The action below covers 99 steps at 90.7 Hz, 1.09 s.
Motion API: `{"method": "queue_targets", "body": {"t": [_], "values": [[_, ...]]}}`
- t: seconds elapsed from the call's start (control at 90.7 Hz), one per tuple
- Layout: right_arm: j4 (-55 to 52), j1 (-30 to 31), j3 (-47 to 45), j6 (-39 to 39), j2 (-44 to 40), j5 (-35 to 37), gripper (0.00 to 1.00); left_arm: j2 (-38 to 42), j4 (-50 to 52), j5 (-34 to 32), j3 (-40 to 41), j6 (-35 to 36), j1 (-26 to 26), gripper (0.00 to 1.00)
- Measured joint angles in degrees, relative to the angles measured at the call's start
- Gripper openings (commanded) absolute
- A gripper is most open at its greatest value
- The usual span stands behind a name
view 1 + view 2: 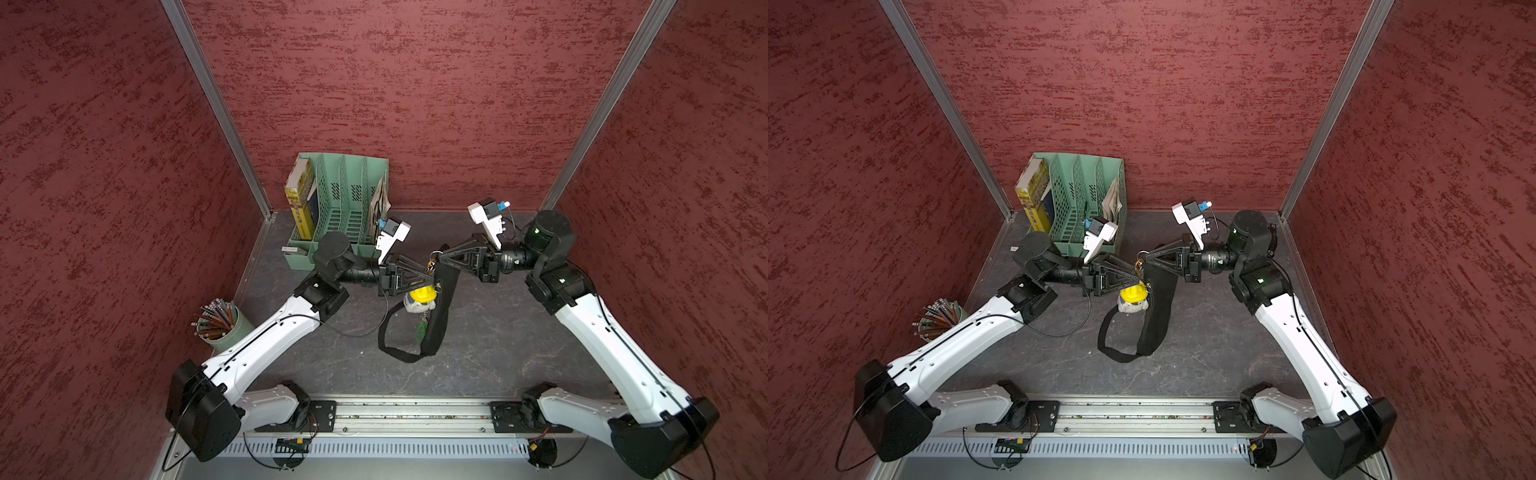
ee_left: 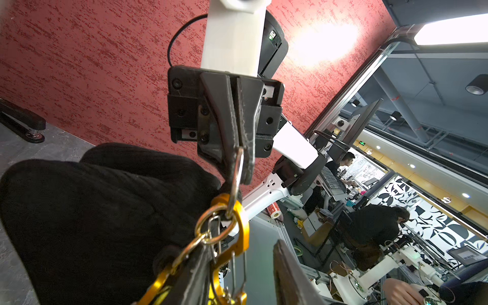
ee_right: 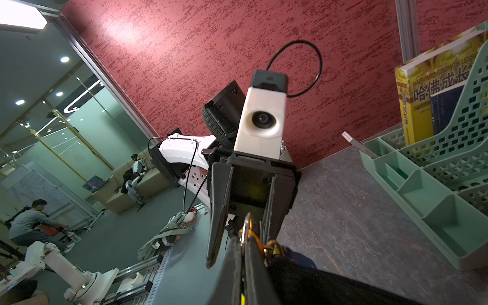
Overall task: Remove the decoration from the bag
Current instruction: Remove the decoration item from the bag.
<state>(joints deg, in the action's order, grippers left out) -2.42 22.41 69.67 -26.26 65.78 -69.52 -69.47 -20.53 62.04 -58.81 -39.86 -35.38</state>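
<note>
Nearest the rail at the front of the bench point(image 1: 498, 332), the black webbing strap point(image 1: 384, 332) of the bag point(image 1: 440, 307) hangs in a loop above the dark stone-patterned surface. The bag itself hangs lifted near the middle of the bench, its lower end down by the strap loop and its upper end raised between the two arms.

Against the bag's left side hangs the decoration: a small plush figure with a yellow hard hat point(image 1: 422, 296), with a green tag point(image 1: 422, 330) below it. Above it, a gold carabiner point(image 2: 244, 232) and a brass key ring point(image 2: 215, 227) link into a silver ring point(image 2: 239, 169).

The left end effector point(image 1: 428, 279) has its fingers partly apart; the right wrist view shows a clear gap between them, with the ring cluster in that gap. Whether it grips anything cannot be told. The right end effector point(image 1: 441, 254) is closed tight on the silver ring at the bag's upper end, and in the left wrist view the ring runs between its two pads.

Further back on the left stand a pen cup full of pencils point(image 1: 218, 320) and a green file rack point(image 1: 340, 208) holding a yellow book point(image 1: 299, 203). A black stapler point(image 2: 22, 124) lies by the red wall.
</note>
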Motion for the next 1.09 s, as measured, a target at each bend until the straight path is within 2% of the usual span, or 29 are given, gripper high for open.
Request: {"method": "queue_targets", "body": {"t": [0.485, 0.65, 1.091], "values": [[4.09, 0.0, 0.0, 0.61, 1.51, -4.61, 0.0, 0.52, -1.66, 0.04, 0.0, -5.33, -0.2, 0.41], [6.36, 0.0, 0.04, 0.79, 2.45, -6.82, 0.0, 0.46, -2.71, 0.07, 0.0, -6.84, -0.42, 0.36], [7.26, 0.0, 2.19, 1.53, 4.98, -9.57, 0.0, 0.2, -4.07, 0.07, 0.39, -8.39, -0.42, 0.33]]}}
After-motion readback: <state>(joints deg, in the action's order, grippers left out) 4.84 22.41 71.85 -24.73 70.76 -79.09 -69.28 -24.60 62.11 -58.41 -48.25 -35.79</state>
